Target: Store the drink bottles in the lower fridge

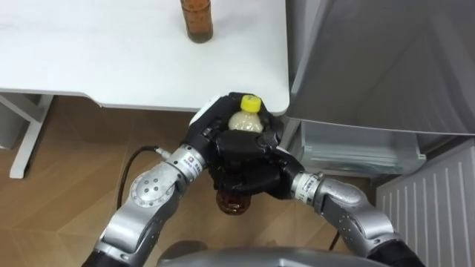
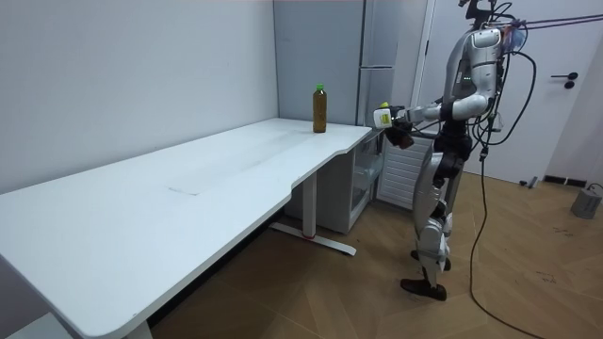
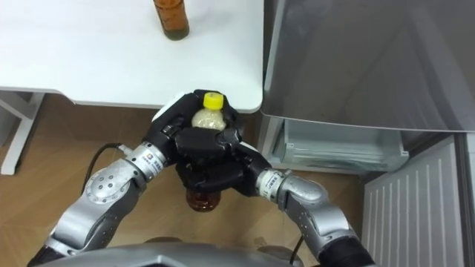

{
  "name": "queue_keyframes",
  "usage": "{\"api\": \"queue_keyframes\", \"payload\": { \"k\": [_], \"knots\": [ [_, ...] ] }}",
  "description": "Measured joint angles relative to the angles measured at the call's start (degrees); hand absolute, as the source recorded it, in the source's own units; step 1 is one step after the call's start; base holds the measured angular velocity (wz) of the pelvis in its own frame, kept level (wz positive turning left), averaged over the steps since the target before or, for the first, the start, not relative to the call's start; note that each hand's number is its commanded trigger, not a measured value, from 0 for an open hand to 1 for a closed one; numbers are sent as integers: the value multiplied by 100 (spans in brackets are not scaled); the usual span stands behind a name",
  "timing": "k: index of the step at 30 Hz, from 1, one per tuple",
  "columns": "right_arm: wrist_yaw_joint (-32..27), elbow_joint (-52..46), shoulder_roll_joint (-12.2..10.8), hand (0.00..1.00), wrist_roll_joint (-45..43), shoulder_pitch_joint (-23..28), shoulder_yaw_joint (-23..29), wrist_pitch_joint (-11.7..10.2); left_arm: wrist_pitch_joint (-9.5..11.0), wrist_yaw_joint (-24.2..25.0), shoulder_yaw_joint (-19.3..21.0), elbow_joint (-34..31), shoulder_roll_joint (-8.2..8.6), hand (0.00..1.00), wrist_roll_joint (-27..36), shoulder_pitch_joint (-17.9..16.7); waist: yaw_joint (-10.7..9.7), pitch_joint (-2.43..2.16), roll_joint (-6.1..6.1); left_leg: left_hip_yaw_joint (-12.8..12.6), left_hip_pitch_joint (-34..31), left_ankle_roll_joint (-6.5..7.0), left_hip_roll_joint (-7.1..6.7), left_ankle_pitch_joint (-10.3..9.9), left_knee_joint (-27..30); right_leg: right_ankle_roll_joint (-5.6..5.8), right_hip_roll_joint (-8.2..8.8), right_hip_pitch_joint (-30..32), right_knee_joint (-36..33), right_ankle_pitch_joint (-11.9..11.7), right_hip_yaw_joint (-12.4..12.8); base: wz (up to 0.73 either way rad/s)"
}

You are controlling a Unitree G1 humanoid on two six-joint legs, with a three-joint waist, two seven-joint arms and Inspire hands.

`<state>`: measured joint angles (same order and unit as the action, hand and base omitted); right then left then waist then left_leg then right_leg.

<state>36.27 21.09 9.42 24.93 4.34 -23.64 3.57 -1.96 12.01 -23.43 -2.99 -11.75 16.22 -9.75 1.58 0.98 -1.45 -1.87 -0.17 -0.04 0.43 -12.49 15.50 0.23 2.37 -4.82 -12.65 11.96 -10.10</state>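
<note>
I hold a bottle point(image 1: 246, 122) with a yellow cap and brown drink upright in front of my chest, just off the white table's point(image 1: 111, 63) near corner. My left hand point(image 1: 210, 127) is curled round its upper part from the left, and my right hand point(image 1: 251, 162) wraps its middle from the right. The bottle's brown base point(image 3: 202, 199) sticks out below the hands. A second bottle point(image 1: 197, 18) of brown drink stands on the table farther back. The lower fridge point(image 1: 356, 144) is open at my right, past the table's corner.
The upper fridge's grey door point(image 1: 386, 59) is closed above the open compartment. The lower fridge's white door point(image 1: 434, 211) swings out at my right. In the room view I stand on the wooden floor facing the table's end point(image 2: 330, 141), with the fridge point(image 2: 377, 56) at my right.
</note>
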Motion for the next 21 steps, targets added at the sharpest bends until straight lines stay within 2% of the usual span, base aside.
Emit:
{"api": "queue_keyframes", "payload": {
  "k": [1,2,3,21],
  "knots": [
    [1,0,-2,100,0,0,1,0,0,0,0,0,4,64,16,-2,1,1,-2,-12,16,0,2,0,-1,0,-1,-2,0,0,12,-7],
    [3,-1,-5,100,5,0,1,-5,-1,0,11,1,4,48,79,-12,11,2,-4,-38,35,0,8,0,-9,0,-4,-6,-1,0,35,-8],
    [3,-1,-6,100,5,0,-3,-6,-1,0,18,2,4,0,108,-14,22,2,-6,-42,42,0,9,0,-11,0,-6,-12,-1,0,43,-6],
    [3,14,0,100,205,9,-46,-7,117,5,83,-8,4,0,239,-9,2,11,-34,-57,35,0,12,0,22,0,-11,-29,0,0,59,0]
  ]
}}
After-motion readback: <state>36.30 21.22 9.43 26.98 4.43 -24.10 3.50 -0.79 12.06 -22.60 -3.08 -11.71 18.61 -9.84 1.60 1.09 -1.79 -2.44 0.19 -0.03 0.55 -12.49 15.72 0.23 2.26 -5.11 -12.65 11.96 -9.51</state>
